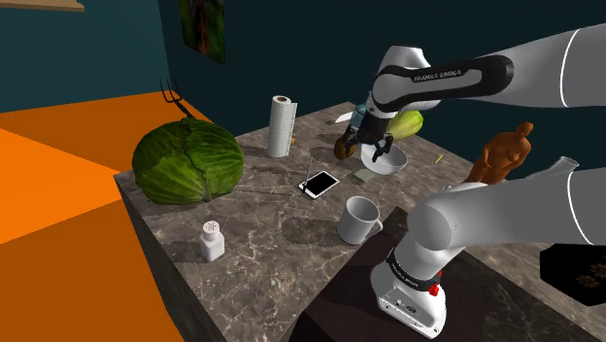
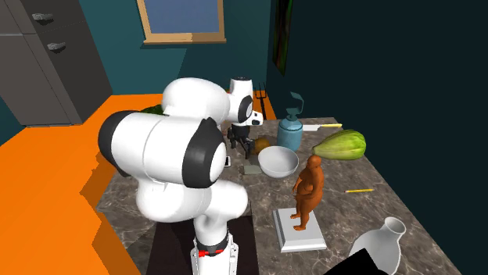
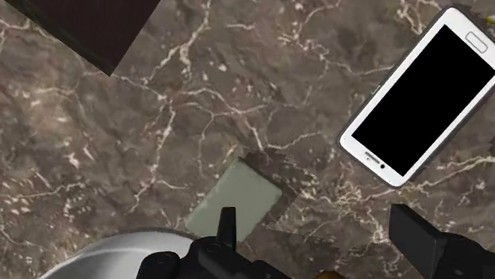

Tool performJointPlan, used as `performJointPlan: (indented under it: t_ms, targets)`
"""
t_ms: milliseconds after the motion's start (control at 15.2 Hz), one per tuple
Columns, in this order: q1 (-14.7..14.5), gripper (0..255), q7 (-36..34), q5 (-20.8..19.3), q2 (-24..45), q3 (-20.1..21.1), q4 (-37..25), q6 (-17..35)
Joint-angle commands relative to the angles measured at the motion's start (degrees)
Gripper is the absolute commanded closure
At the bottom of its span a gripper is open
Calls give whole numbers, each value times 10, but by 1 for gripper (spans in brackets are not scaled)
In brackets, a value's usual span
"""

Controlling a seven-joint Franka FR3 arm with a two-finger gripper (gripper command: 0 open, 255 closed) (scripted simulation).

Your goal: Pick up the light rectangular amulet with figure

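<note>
The amulet (image 3: 236, 198) is a flat, pale grey-green rectangle lying on the dark marble counter (image 3: 119, 158), beside a white bowl (image 3: 119, 257); no figure shows on its face. It also shows as a small pale patch (image 1: 364, 176) in the shoulder view and as a pale patch (image 2: 251, 169) in the second exterior view. My gripper (image 3: 321, 238) hangs above the counter, open, with nothing between its fingers. One finger (image 3: 228, 226) sits over the amulet's near edge, the other finger (image 3: 420, 238) stands off toward the phone (image 3: 424, 91). In the shoulder view the gripper (image 1: 379, 152) hovers over the bowl's (image 1: 386, 162) edge.
A white mug (image 1: 358, 220), a salt shaker (image 1: 213, 240), a cabbage (image 1: 187, 161) and a paper roll (image 1: 281, 125) stand on the counter. A brown statue (image 2: 308, 191), a green squash (image 2: 341, 145), a blue bottle (image 2: 290, 130) and a white vase (image 2: 379, 246) crowd the other side.
</note>
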State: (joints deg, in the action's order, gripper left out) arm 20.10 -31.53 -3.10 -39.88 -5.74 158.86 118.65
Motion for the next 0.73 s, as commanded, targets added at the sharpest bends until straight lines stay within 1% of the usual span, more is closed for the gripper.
performJointPlan:
  t_ms: [0, 132, 264, 594, 660]
  targets:
    - [24, 0, -26, -3, 9, -7, 28, 32]
    - [47, 0, -52, -7, 21, -15, 53, 63]
    - [48, 0, -52, -7, 27, -16, 58, 75]
    - [47, 0, -51, -8, 61, -19, 80, 130]
    - [47, 0, -50, -9, 73, -21, 86, 148]
